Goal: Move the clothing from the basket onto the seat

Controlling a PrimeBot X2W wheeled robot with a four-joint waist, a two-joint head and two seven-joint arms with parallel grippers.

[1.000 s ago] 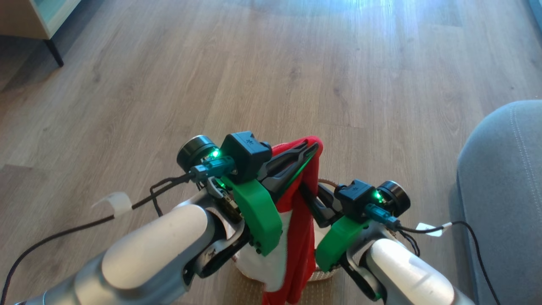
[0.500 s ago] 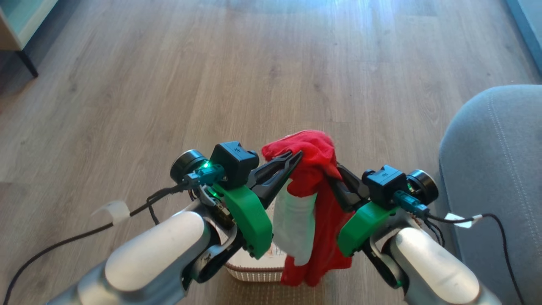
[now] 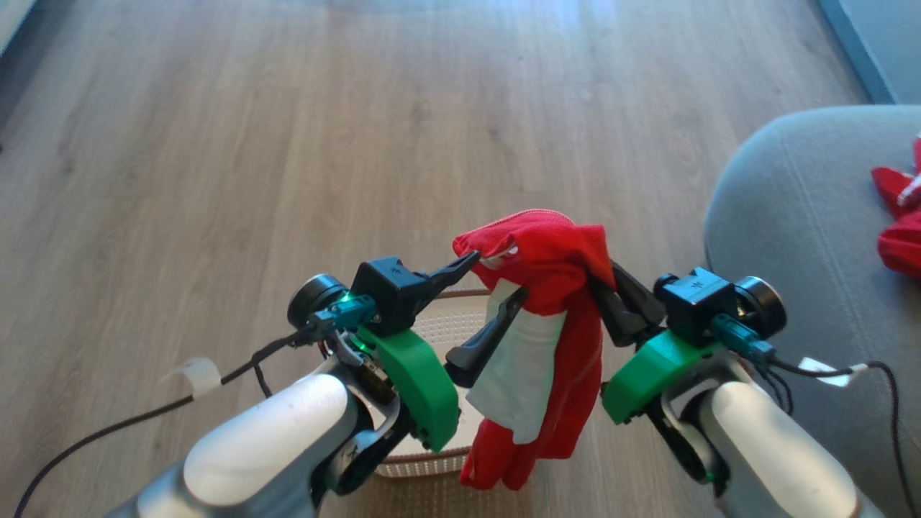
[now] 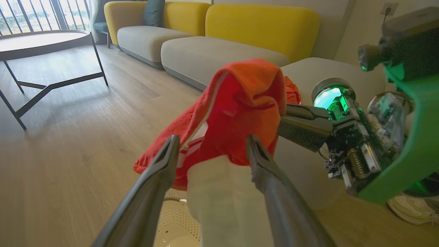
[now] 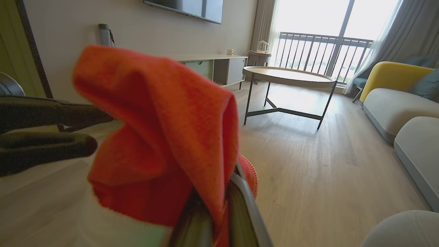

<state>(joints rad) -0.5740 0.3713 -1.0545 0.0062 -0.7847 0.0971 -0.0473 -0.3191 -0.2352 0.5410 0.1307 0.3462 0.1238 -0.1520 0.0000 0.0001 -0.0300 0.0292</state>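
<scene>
Dangling limp mid-frame, the bright red, white-panelled fabric garment (image 3: 550, 248) is pinched by the right hand (image 3: 603, 284), left hand (image 3: 495, 275) agape; seemingly light, floppy, best gripped at bunched folds.

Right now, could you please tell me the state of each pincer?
Left pincer: open.
Right pincer: closed on the clothing.

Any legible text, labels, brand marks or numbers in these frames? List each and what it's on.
No text is legible in any view.
Left-wrist camera housing: small pale mark on top, too small to read.
Right-wrist camera housing: same kind of mark, too small to read.
Left cable tag and right cable tag: white, no writing visible.
Clothing: white stripes, no lettering visible.
</scene>
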